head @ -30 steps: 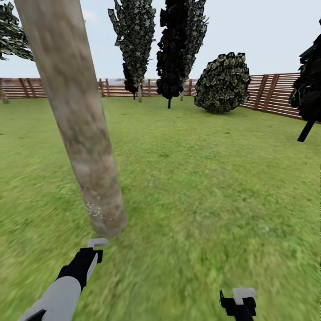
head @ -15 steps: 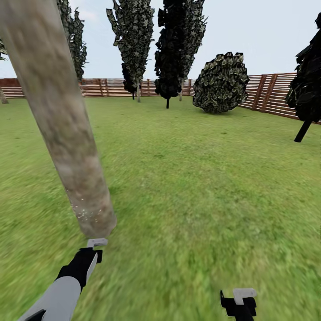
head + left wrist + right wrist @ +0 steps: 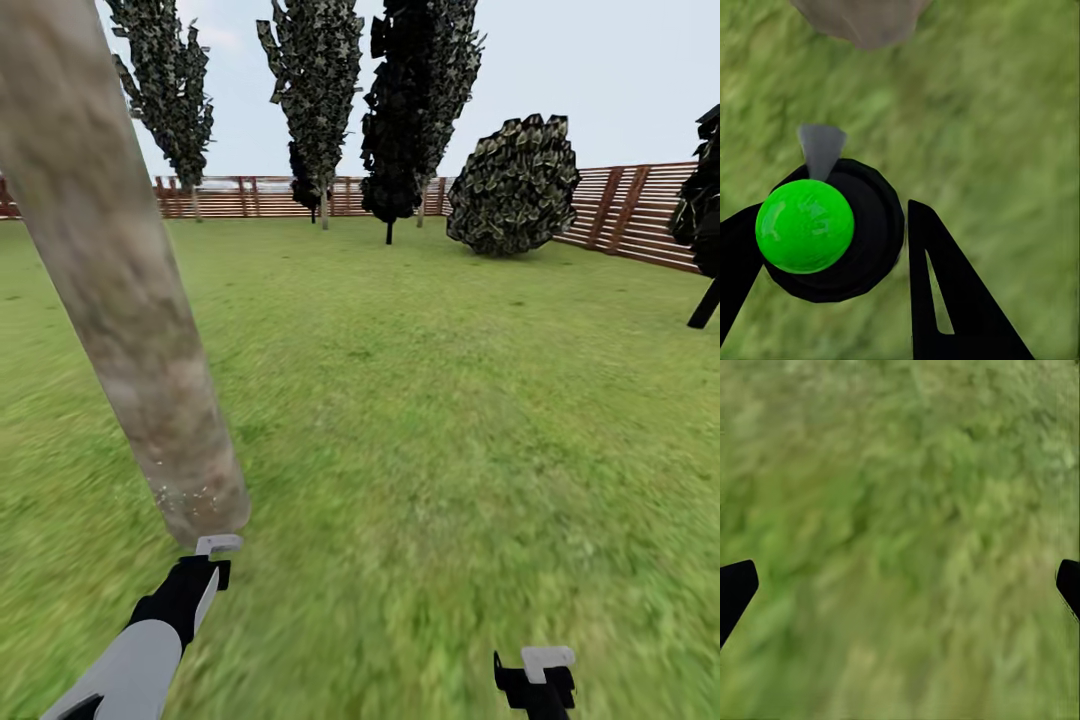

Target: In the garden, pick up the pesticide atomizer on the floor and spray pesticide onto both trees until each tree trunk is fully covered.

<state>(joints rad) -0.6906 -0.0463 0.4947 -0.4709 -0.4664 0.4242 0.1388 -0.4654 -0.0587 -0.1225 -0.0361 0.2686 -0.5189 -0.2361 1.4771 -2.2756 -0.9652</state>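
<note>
**Open lawn under a pale sky, fenced at the far edge**

A green grass lawn (image 3: 430, 400) runs from the near ground to the far boundary, its texture blurred close up. A brown horizontal-slat wooden fence (image 3: 620, 215) closes the far side and angles nearer along the right. In front of it stand four tall, narrow trees with dark mottled foliage (image 3: 315, 90) on thin trunks, the middle-right one almost black. To their right sits a rounded dark green bush with broad leaves (image 3: 515, 185). At the right edge a dark leaning tree (image 3: 705, 220) is partly cut off. Above, the pale blue-grey sky (image 3: 600, 70) gives even, soft daylight.
</note>
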